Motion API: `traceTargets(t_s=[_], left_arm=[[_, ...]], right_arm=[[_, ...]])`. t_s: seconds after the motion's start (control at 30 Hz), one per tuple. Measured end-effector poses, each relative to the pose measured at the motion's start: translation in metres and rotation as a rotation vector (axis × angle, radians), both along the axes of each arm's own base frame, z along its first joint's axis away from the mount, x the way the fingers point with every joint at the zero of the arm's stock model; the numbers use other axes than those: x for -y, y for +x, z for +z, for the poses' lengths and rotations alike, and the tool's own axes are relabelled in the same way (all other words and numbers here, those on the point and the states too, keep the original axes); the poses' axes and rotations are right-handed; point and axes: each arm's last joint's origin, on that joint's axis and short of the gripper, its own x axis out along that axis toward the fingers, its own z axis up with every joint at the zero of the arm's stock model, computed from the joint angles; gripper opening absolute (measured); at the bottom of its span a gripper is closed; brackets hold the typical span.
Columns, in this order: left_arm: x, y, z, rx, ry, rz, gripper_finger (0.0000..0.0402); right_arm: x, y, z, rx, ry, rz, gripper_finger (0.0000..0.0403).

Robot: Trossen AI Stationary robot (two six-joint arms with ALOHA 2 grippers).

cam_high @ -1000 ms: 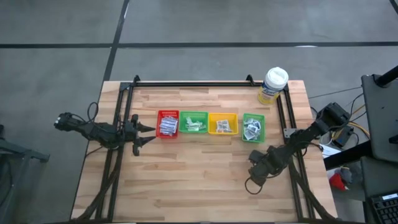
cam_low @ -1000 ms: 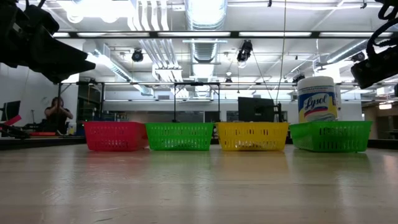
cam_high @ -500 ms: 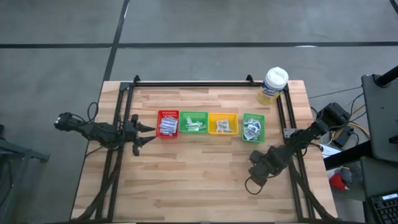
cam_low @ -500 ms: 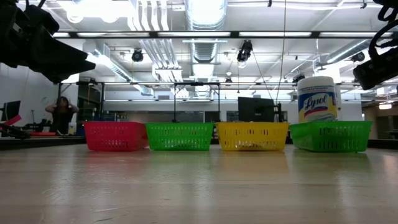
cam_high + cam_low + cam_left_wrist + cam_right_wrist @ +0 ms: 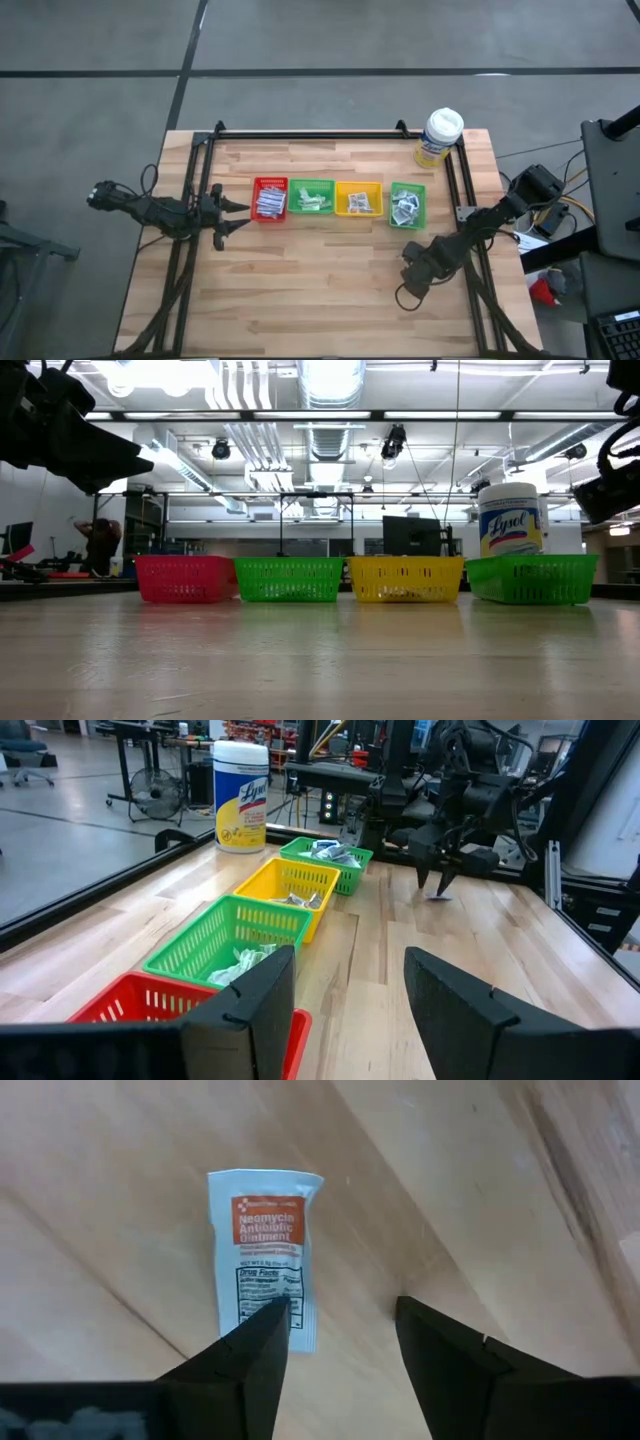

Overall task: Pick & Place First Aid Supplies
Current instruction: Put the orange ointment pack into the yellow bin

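Above the wooden worktop point(image 5: 330, 290), the right tool point(image 5: 340, 1325) is hovering, jaws apart, over a small white ointment sachet point(image 5: 263, 1255), needing descent and closing next.

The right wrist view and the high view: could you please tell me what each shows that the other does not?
Only the right wrist view shows a white ointment packet lying flat on the wood below the right gripper, whose jaws stand open. Only the high view shows the red tray, two green trays, yellow tray, the tub and the left gripper. Both show the wooden table.
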Motion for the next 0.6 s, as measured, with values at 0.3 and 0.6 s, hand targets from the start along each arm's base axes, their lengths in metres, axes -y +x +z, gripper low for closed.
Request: traceTargets(t_s=[0.3, 0.6], left_arm=[[0.0, 0.0, 0.0, 0.0, 0.0, 0.0, 0.0188], [0.0, 0.0, -0.0001, 0.0, 0.0, 0.0, 0.0188]], right_arm=[[0.0046, -0.0067, -0.01, -0.001, 0.002, -0.044, 0.0174], [0.0055, -0.0084, -0.0112, -0.022, -0.001, -0.045, 0.0111]])
